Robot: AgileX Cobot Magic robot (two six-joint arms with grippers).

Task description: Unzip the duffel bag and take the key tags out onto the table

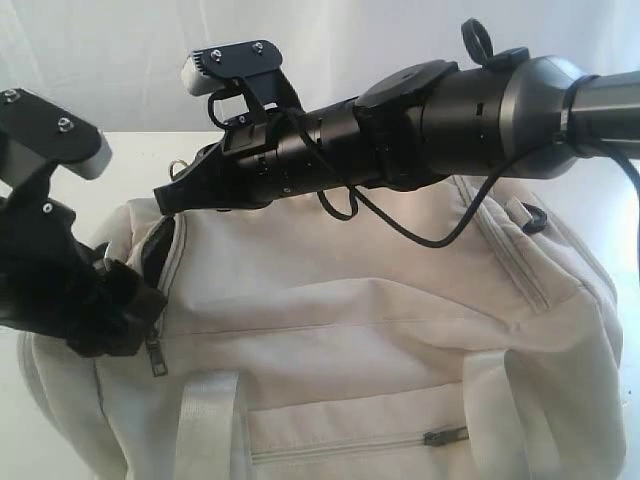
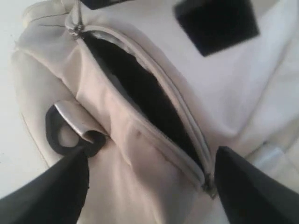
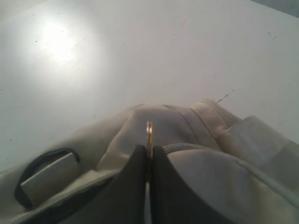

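Note:
The cream duffel bag (image 1: 380, 300) fills the exterior view, lying on the white table (image 3: 93, 56). A short stretch of its grey zipper (image 2: 140, 88) at the left end gapes open onto dark lining. My right gripper (image 3: 149, 151) reaches across to that end (image 1: 165, 195) and is shut on a thin metal zipper pull ring (image 3: 149, 130). My left gripper (image 2: 152, 186) is open, its jaws spread over the bag's end fabric, one finger (image 2: 252, 191) beside the lower zipper slider (image 2: 208, 185). The key tags are hidden.
A black D-ring (image 2: 60, 133) on a white webbing tab sits beside the left gripper's other finger. A zipped front pocket (image 1: 445, 435) and white handles (image 1: 205, 420) face the exterior camera. Bare table lies beyond the bag's end.

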